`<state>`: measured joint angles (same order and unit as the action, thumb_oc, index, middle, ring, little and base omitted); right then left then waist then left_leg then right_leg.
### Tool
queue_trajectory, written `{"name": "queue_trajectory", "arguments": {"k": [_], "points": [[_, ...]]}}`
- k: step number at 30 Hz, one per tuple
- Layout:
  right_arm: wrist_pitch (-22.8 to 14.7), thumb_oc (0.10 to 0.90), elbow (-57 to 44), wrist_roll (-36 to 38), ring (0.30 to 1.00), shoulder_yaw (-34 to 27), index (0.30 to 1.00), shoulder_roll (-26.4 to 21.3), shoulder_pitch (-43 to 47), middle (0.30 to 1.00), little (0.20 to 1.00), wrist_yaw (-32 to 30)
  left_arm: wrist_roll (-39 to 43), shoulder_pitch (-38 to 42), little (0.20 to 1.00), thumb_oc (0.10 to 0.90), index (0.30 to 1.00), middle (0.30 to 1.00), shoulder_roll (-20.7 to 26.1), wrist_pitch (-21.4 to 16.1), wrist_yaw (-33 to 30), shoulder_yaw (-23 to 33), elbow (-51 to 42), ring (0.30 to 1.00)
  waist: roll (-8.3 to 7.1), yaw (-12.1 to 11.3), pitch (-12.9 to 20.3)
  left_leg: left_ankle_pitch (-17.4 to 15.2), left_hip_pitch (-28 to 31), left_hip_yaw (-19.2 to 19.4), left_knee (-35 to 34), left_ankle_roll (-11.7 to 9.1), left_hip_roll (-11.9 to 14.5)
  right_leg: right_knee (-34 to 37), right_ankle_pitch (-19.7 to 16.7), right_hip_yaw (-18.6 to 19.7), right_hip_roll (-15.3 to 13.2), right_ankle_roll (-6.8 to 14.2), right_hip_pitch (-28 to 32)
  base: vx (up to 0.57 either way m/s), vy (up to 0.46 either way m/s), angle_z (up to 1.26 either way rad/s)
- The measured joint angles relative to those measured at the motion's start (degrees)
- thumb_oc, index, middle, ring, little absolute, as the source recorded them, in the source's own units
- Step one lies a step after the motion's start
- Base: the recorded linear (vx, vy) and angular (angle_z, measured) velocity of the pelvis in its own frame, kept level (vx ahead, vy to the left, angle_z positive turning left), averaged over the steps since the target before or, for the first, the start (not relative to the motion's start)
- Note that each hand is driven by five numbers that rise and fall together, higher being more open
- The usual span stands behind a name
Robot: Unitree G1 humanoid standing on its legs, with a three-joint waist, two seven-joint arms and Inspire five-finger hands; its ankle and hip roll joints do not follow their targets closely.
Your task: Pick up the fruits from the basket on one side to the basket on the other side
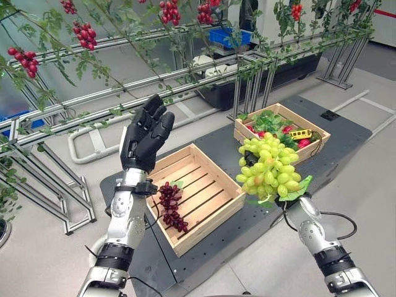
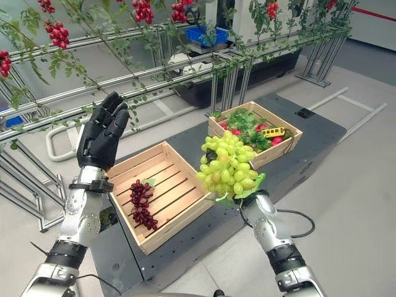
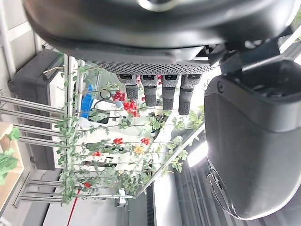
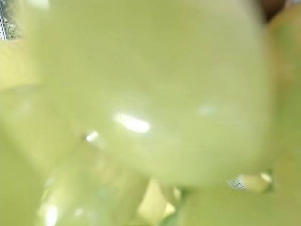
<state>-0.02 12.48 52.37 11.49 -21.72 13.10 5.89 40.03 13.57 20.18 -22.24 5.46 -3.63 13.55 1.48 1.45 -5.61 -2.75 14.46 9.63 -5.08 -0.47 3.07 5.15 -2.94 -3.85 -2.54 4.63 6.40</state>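
**Green grape bunch held up between two wooden crates**

Right of centre in the left eye view, a large bunch of glossy, round, pale-green grapes (image 1: 268,168) with a flat green leaf at its base is held in the air. Its long axis stands roughly upright, leaning a little toward the top of the frame. The right hand (image 1: 286,204) holds the bunch, almost wholly hidden by the fruit, so I cannot tell how its fingers lie. In the right wrist view, smooth shiny grapes press close against the camera.

The left hand (image 1: 146,137), dark and matte, is raised upper left of centre with its fingers straight and close together, holding nothing.

Below it, in the centre, a shallow square crate of pale slatted wood (image 1: 213,204) rests on a dark, dotted table top. A small bunch of dark red grapes (image 1: 171,206) lies along the crate's left side, its long axis running toward the bottom of the frame. A second pale wooden crate (image 1: 247,132), upper right, holds leafy greens, red fruits and a small yellow item. Silver metal rails (image 1: 93,99) with green vines and red berry clusters cross the top.
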Motion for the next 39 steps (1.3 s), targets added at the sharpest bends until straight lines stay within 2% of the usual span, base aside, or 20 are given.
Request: {"name": "queue_trajectory", "arguments": {"k": [9, 15, 20, 22, 23, 24, 25, 26, 27, 29, 30, 31, 32, 33, 34, 35, 36, 37, 38, 39], "points": [[-0.03, 0.400, -7.83, 0.09, 0.300, -6.12, 0.300, -0.19, -7.65, 0.300, 0.300, 2.52, -9.30, -4.73, 0.900, 0.800, 0.900, 0.900, 0.60, 0.46, 0.16, -0.02, -0.06, 0.900, -0.74, 1.40, -0.47, -0.01, -0.47, 0.82, -0.01, 0.01, 0.03, 0.17, -0.09, 0.88, 0.21, 0.01, -0.90, 0.01, -0.027, -0.05], [-0.11, 0.400, -8.43, -0.17, 0.300, -7.49, 0.300, -0.78, -10.29, 0.300, 0.300, 2.83, -13.37, -7.24, 0.900, 0.800, 0.900, 0.900, 0.91, 6.18, 0.58, -1.44, 0.07, 0.900, -1.16, 3.31, -0.76, -0.03, -0.84, 2.25, -0.01, 0.02, 0.17, 0.21, -0.22, 1.88, 0.35, 0.02, -1.78, 0.01, -0.091, -0.09], [-0.11, 0.400, -8.43, -0.16, 0.300, -8.97, 0.300, -0.80, -11.45, 0.300, 0.300, 3.12, -13.20, -7.34, 0.900, 0.800, 0.900, 0.900, 0.08, 7.09, 0.88, -3.46, 0.85, 0.900, -1.78, 4.30, -1.27, -0.05, -0.85, 3.72, 0.74, -0.01, 0.79, -0.03, -0.36, 3.40, 1.13, -0.49, -2.56, -0.05, -0.243, -0.19], [-0.06, 0.400, -8.39, -0.18, 0.300, -8.98, 0.300, -0.62, -11.38, 0.300, 0.300, 3.30, -13.17, -6.79, 0.900, 0.800, 0.900, 0.900, 0.33, 7.04, 0.79, -3.74, 2.63, 0.900, -3.43, 3.82, -2.97, -1.82, -2.72, 3.56, 7.00, -1.53, 1.48, -2.44, 0.88, 4.88, 1.83, -2.34, -3.69, -0.06, -0.230, -0.50], [0.05, 0.400, -8.30, -0.17, 0.300, -8.90, 0.300, -0.02, -11.45, 0.300, 0.300, 4.15, -12.79, -7.14, 0.900, 0.800, 0.900, 0.900, 0.89, 7.04, 0.27, -3.55, 4.04, 0.900, -6.17, 2.94, -4.60, -2.05, -5.18, 3.11, 15.33, -1.87, 1.38, -3.92, 1.61, 7.06, 1.89, -3.24, -3.70, -0.03, -0.109, -0.72], [0.05, 0.400, -8.40, -0.17, 0.300, -8.79, 0.300, 0.03, -11.53, 0.300, 0.300, 4.86, -12.37, -7.68, 0.900, 0.800, 0.900, 0.900, 1.09, 7.06, -0.07, -3.24, 4.90, 0.900, -7.54, 2.54, -5.33, -2.27, -7.56, 2.78, 21.99, -1.85, 1.60, -4.87, 1.94, 9.21, 1.46, -3.73, -3.68, -0.04, -0.010, -0.98], [0.02, 0.400, -8.71, -0.17, 0.300, -8.97, 0.300, -0.35, -11.48, 0.300, 0.300, 5.51, -12.11, -9.01, 0.900, 0.800, 0.900, 0.900, 0.97, 7.06, -0.61, -3.13, 5.47, 0.900, -8.02, 2.52, -5.61, -2.74, -10.28, 2.09, 29.01, -1.24, 2.63, -5.00, 1.70, 10.36, 1.81, -4.30, -2.87, -0.03, 0.035, -0.75], [-0.17, 0.400, -8.90, -0.16, 0.300, -9.19, 0.300, -0.66, -11.49, 0.300, 0.300, 5.70, -12.13, -9.73, 0.900, 0.800, 0.900, 0.900, 0.91, 7.04, -0.70, -3.33, 5.46, 0.900, -7.73, 2.81, -5.70, -2.99, -11.76, 1.01, 31.93, -0.93, 2.72, -5.06, 1.22, 11.31, 2.54, -5.01, -2.55, -0.04, 0.137, -0.88], [-0.47, 0.400, -8.92, -0.14, 0.300, -10.06, 0.300, -0.76, -11.45, 0.300, 0.300, 5.95, -12.14, -10.66, 0.900, 0.800, 0.900, 0.900, 0.83, 7.00, -1.13, -4.21, 5.39, 0.900, -7.57, 2.79, -5.77, -4.48, -12.76, -5.23, 32.59, 0.59, 0.38, -5.22, 0.87, 13.60, 3.09, -5.36, -2.86, -0.03, 0.162, -1.05], [-0.46, 0.400, -8.81, -0.10, 0.300, -10.04, 0.300, -1.38, -9.10, 0.300, 0.300, 5.98, -12.25, -11.58, 0.900, 0.800, 0.900, 0.900, 0.75, 6.91, -3.37, -5.30, 5.05, 0.900, -7.94, 1.90, -6.04, -6.09, -12.87, -18.47, 21.99, 2.96, -9.77, -3.98, -1.60, 22.42, 3.22, -4.20, -4.19, -0.06, 0.162, -1.52], [-0.46, 0.400, -8.69, -0.10, 0.300, -9.60, 0.300, -1.40, -8.00, 0.300, 0.300, 5.98, -12.29, -11.61, 0.900, 0.800, 0.900, 0.900, 0.79, 6.91, -4.10, -5.30, 5.05, 0.900, -8.24, 1.61, -6.23, -6.37, -13.51, -22.23, 19.04, 3.64, -13.00, -3.30, -2.09, 26.24, 3.16, -3.99, -4.35, -0.08, 0.117, -1.94], [-0.46, 0.400, -8.62, 0.00, 0.300, -7.96, 0.300, -2.06, -5.60, 0.300, 0.300, 5.98, -12.34, -11.63, 0.900, 0.800, 0.900, 0.900, 0.78, 6.91, -5.61, -4.99, 4.84, 0.900, -8.82, 0.03, -6.72, -5.29, -15.24, -28.67, 14.62, 6.58, -18.78, -3.15, -2.52, 32.63, 3.17, -3.37, -5.45, -0.10, 0.155, -2.15], [-0.47, 0.400, -8.69, 0.00, 0.300, -6.40, 0.300, -3.62, -3.89, 0.300, 0.300, 6.09, -12.36, -11.56, 0.900, 0.800, 0.900, 0.900, 0.40, 6.91, -6.18, -4.54, 4.64, 0.900, -7.05, -1.11, -7.48, -4.22, -16.84, -28.94, 12.18, 5.71, -18.79, -4.50, -2.18, 30.45, 4.46, -3.50, -6.19, -0.07, 0.148, -2.10], [-0.47, 0.400, -8.80, 0.00, 0.300, -5.90, 0.300, -4.50, -3.51, 0.300, 0.300, 6.09, -12.36, -11.54, 0.900, 0.800, 0.900, 0.900, 0.11, 6.91, -6.32, -4.46, 4.64, 0.900, -4.79, -1.12, -7.58, -3.76, -17.75, -28.33, 11.53, 5.69, -16.58, -4.77, -2.20, 27.74, 6.29, -3.07, -5.89, -0.05, 0.164, -1.54], [-1.17, 0.400, -9.04, 0.02, 0.300, -5.80, 0.300, -4.75, -4.10, 0.300, 0.300, 5.89, -12.38, -10.96, 0.900, 0.800, 0.900, 0.900, 0.00, 6.88, -6.36, -4.40, 4.81, 0.900, -1.50, -0.89, -7.63, 2.21, -19.39, -24.12, 12.71, 5.38, -12.11, -5.37, -1.99, 23.60, 9.36, -3.37, -5.45, -0.01, 0.133, -1.04], [-1.83, 0.400, -9.25, 0.05, 0.300, -5.40, 0.300, -3.67, -5.38, 0.300, 0.300, 5.75, -12.43, -10.86, 0.900, 0.800, 0.900, 0.900, 0.18, 6.76, -6.81, -3.75, 4.66, 0.900, -1.46, -0.94, -7.52, 3.39, -19.27, -21.56, 11.98, 5.28, -10.76, -8.89, 0.04, 21.03, 9.84, -3.90, -7.09, -0.01, 0.183, -0.96], [-1.87, 0.400, -9.97, 0.09, 0.300, -5.34, 0.300, -3.69, -6.45, 0.300, 0.300, 6.08, -12.62, -10.54, 0.900, 0.800, 0.900, 0.900, 0.22, 6.52, -8.18, -3.58, 3.78, 0.900, -2.21, -0.60, -6.97, 3.07, -19.08, -21.74, 8.76, 3.65, -10.51, -17.63, 4.71, 17.88, 10.43, -5.55, -10.55, 0.00, 0.151, -0.58], [-1.88, 0.400, -10.39, 0.11, 0.300, -5.58, 0.300, -3.39, -7.23, 0.300, 0.300, 6.14, -12.80, -10.11, 0.900, 0.800, 0.900, 0.900, 0.60, 6.45, -8.80, -3.60, 3.36, 0.900, -3.82, 0.57, -6.40, 2.74, -18.55, -21.21, 7.97, 2.42, -11.34, -17.26, 6.11, 16.86, 8.65, -6.65, -10.98, 0.00, 0.110, -0.10], [-1.90, 0.400, -10.73, 0.18, 0.300, -6.39, 0.300, -2.80, -7.57, 0.300, 0.300, 6.47, -13.11, -8.96, 0.900, 0.800, 0.900, 0.900, 0.95, 6.11, -9.16, -3.51, 3.63, 0.900, -5.09, 1.40, -6.81, 2.02, -19.49, -20.30, 11.90, 4.02, -13.05, -13.26, 6.86, 15.79, 5.95, -4.74, -9.65, -0.01, 0.104, -0.26], [-1.89, 0.400, -10.96, 0.33, 0.300, -6.75, 0.300, -2.53, -8.16, 0.300, 0.300, 6.54, -13.30, -8.72, 0.900, 0.800, 0.900, 0.900, 1.15, 6.09, -10.13, -3.39, 3.59, 0.900, -3.85, 0.96, -6.74, 0.37, -17.57, -20.46, 13.04, 6.56, -11.15, -12.04, 5.71, 15.51, 5.18, -4.05, -9.44, -0.02, 0.124, -0.38]]}}
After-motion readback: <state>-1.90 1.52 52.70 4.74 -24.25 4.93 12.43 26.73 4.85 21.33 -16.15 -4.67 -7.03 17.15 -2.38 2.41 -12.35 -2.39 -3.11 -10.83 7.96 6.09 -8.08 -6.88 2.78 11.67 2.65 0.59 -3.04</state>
